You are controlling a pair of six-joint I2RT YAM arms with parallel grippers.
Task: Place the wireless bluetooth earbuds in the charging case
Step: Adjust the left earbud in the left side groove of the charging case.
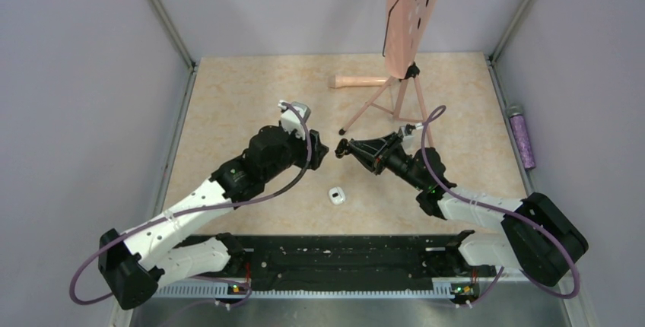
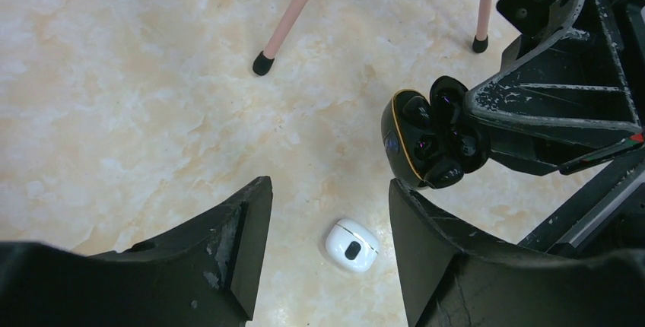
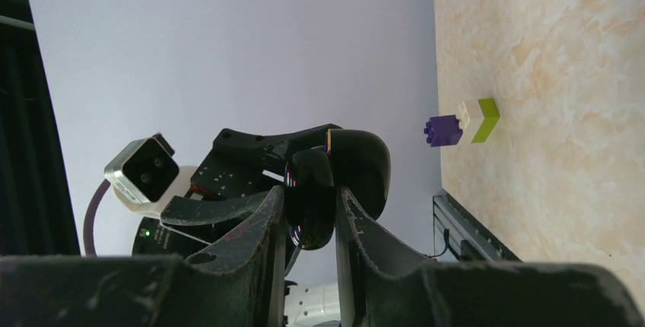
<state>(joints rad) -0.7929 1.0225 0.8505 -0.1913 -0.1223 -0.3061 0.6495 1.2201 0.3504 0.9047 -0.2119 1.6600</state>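
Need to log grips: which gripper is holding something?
The right gripper, shut on the black charging case; the left gripper hangs open and empty.

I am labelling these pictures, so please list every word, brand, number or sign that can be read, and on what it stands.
None can be read. The charging case, the small white piece and the coloured blocks show no lettering.

Stand [image 1: 414, 23]: pink perforated panel on tripod legs, far side of the table [image 1: 243, 99]
Tube [image 1: 361, 81]: pink, lying by the stand's legs
Bottle [image 1: 522, 138]: purple, along the right edge
Blocks [image 3: 464, 118]: purple, white, green, joined in a row
Oval piece [image 2: 352, 245]: white, dark spot, lying on the table
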